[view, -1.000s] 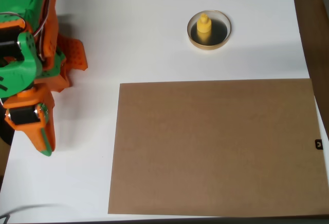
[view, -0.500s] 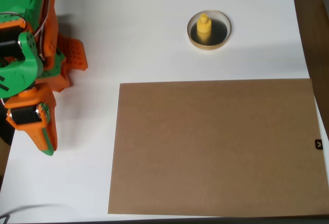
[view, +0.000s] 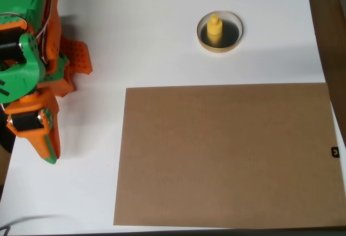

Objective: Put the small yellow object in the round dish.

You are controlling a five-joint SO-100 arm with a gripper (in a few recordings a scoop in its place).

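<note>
1. At the left edge of the overhead view the green and orange arm sits folded over the white bench [view: 162, 41], and its orange fingers [view: 46, 146] point down the picture with a green tip at their end. They look drawn together with nothing between them, though the angle leaves a narrow gap possible.

2. To the right of the fingers and partly below them lies a large flat brown cardboard sheet [view: 227, 155]. It is bare, and its left edge stands well apart from the fingertip.

3. Far to the right of the fingers and higher in the picture is the small shallow round dish with a pale tan rim and a dark glossy inside [view: 220, 31].

4. The tiny bright yellow plastic piece with a round base and narrower knob [view: 214, 27] stands upright inside that dish, a little left of its centre and well apart from the fingers.

5. Judged from this, the placing is done and the step in hand is only to rest clear. Doing it well would mean keeping the fingers on the left of the bench, sweeping nothing toward the dish, and not nudging the cardboard sheet, since a knock could tip the light yellow piece off its base.
</note>
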